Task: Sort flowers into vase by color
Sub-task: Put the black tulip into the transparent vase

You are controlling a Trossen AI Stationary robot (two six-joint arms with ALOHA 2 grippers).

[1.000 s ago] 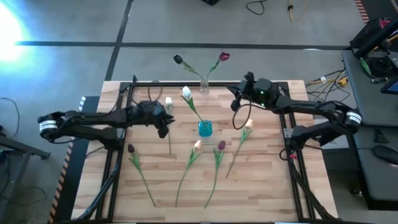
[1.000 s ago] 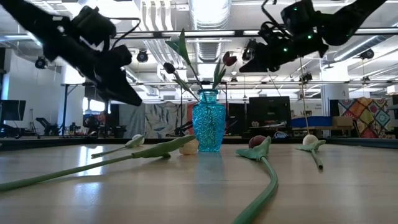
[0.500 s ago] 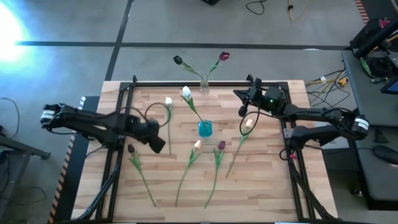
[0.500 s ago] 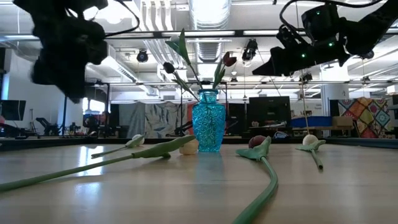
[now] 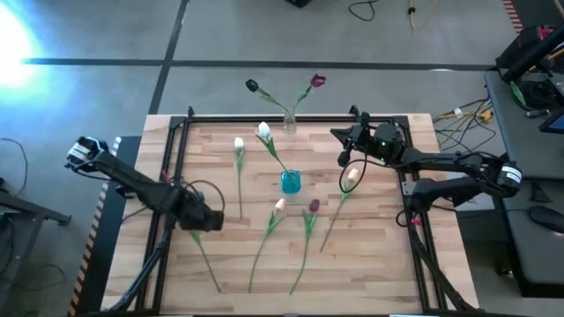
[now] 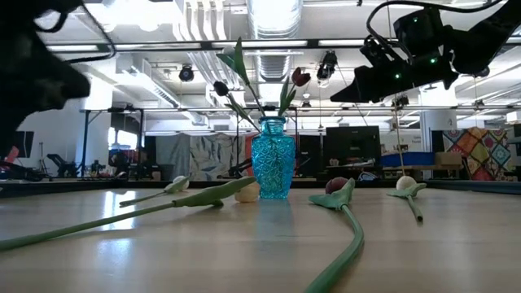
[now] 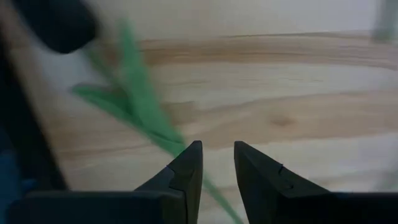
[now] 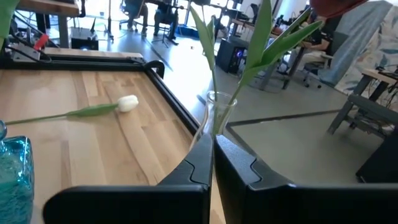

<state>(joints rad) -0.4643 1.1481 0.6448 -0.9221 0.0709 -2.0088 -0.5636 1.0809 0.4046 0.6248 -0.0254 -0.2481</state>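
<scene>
A dark maroon tulip (image 5: pixel 185 210) lies flat near the table's left side, its stem running toward the near edge. My left gripper (image 5: pixel 210 220) hovers just over that stem (image 7: pixel 140 112), open by a narrow gap (image 7: pixel 216 152), and touches nothing. The tulip's dark head (image 7: pixel 56 25) is blurred. My right gripper (image 5: pixel 339 134) is shut (image 8: pixel 213 146) and waits in the air beside the clear vase (image 5: pixel 289 123), which holds two dark tulips. A white tulip (image 5: pixel 263 130) stands in the blue vase (image 5: pixel 291 181).
More tulips lie flat on the table: a white one (image 5: pixel 239 143), a peach one (image 5: pixel 280 205), a maroon one (image 5: pixel 314 206) and a cream one (image 5: pixel 352 175). The blue vase (image 6: pixel 272 159) stands mid-table. A black frame (image 5: pixel 176 132) borders the table.
My left gripper has swung from beside the white tulip toward the table's near left, ending over the dark maroon tulip's stem. My right gripper shifted slightly, then kept still. No flower has moved.
</scene>
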